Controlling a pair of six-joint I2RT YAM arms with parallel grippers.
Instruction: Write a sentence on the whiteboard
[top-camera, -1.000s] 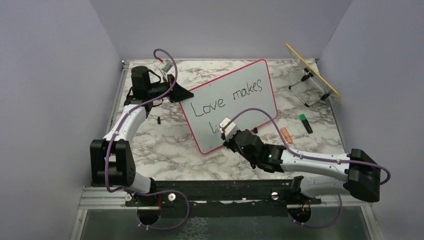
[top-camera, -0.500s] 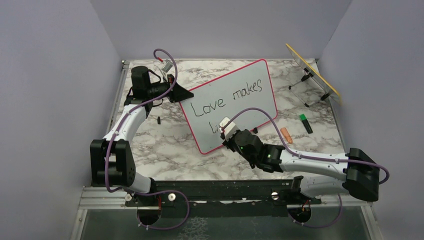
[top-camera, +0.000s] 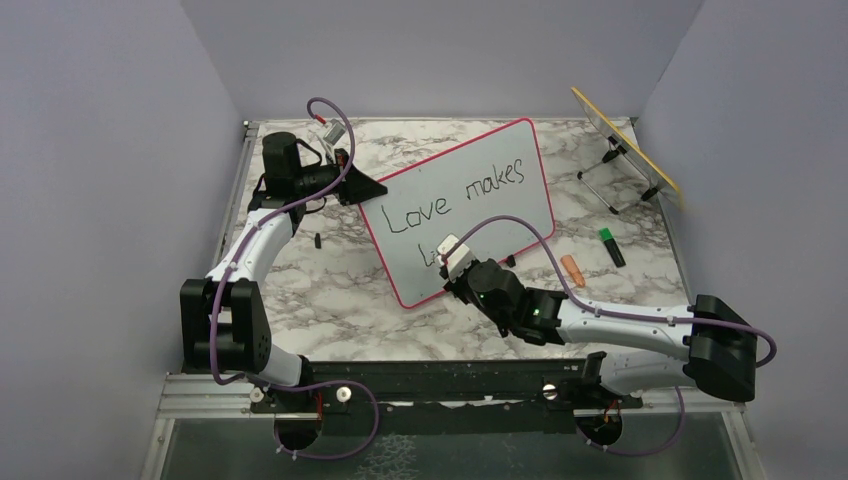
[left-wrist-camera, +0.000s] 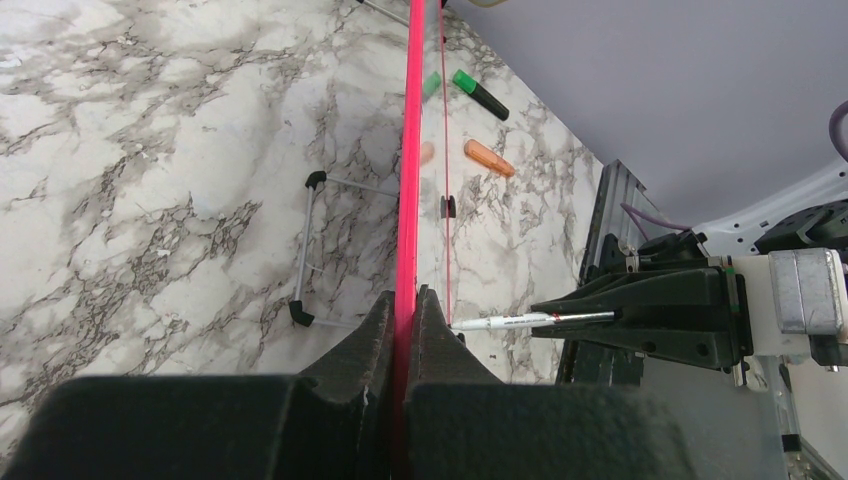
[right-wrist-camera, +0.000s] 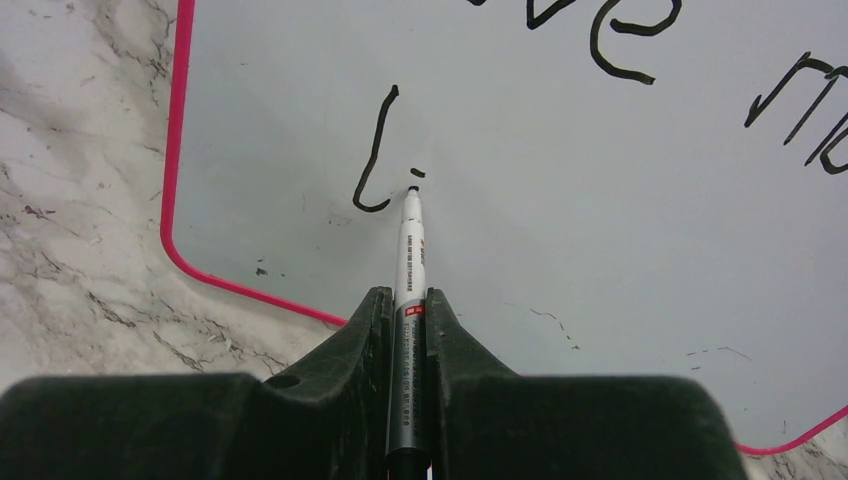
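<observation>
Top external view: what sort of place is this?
Probably a lab robot cell: plain walls boxing in a marble-pattern table, two arms bolted to a metal rail, plus a whiteboard.

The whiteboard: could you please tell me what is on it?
The sentence: "Love makes", below "l" and a dot at the marker tip. From above, the right claw partly hides those.

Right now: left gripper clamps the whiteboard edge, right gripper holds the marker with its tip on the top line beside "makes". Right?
Wrong line. The right wrist view shows the marker tip on the second line, just right of the lone "l". The rest stands: left gripper clamps the whiteboard edge, right gripper holds the marker.
</observation>
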